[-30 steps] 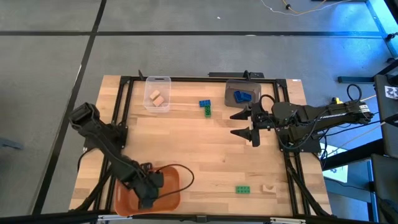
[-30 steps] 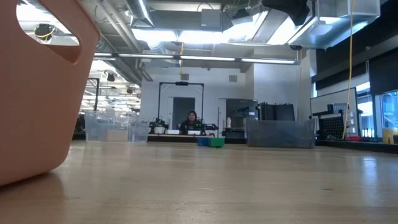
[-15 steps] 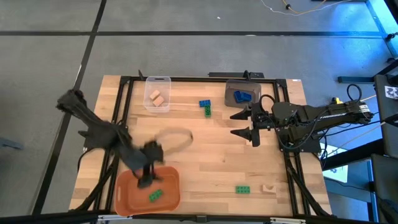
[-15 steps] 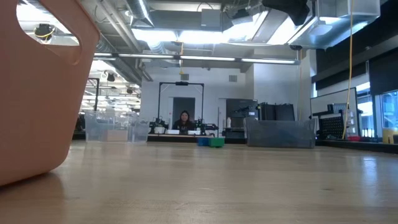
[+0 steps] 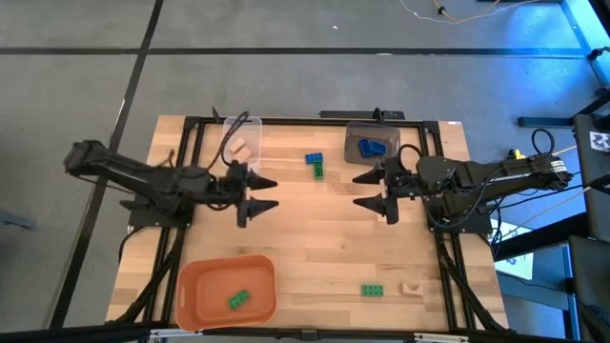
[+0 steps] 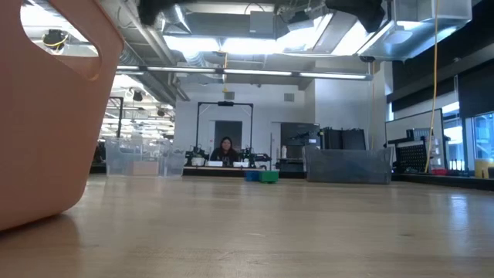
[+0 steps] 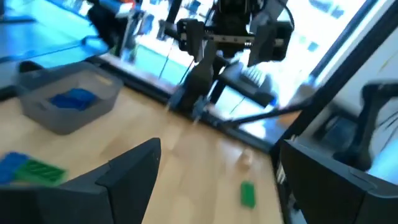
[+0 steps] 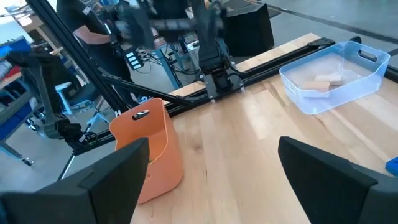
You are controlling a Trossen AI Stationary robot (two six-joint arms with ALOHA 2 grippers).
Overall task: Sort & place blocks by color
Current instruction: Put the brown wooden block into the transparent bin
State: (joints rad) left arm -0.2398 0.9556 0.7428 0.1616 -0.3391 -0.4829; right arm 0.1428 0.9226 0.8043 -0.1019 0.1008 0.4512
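Note:
A blue block [image 5: 313,158] and a green block [image 5: 317,171] sit together on the table's far middle. A second green block [image 5: 372,290] and a tan block [image 5: 412,287] lie near the front right. Another green block [image 5: 238,299] lies in the orange bin [image 5: 202,286]. Tan blocks [image 5: 240,150] are in the clear bin [image 5: 241,127], and blue blocks [image 5: 372,147] are in the grey bin [image 5: 355,133]. My left gripper [image 5: 268,193] hovers open left of centre, pointing right. My right gripper [image 5: 358,189] hovers open right of centre, pointing left. Neither holds anything.
The three bins stand at the far left, far right and near left of the wooden table [image 5: 315,238]. Bare wood lies between the two grippers. The low view shows the orange bin's wall [image 6: 46,108] close by and a person [image 6: 225,147] far off in the room.
My left arm has risen out of the orange bin and swung toward the table's far edge and middle, turning until its fingers point right. A green block now shows lying in the orange bin where the gripper was. My right arm has kept still.

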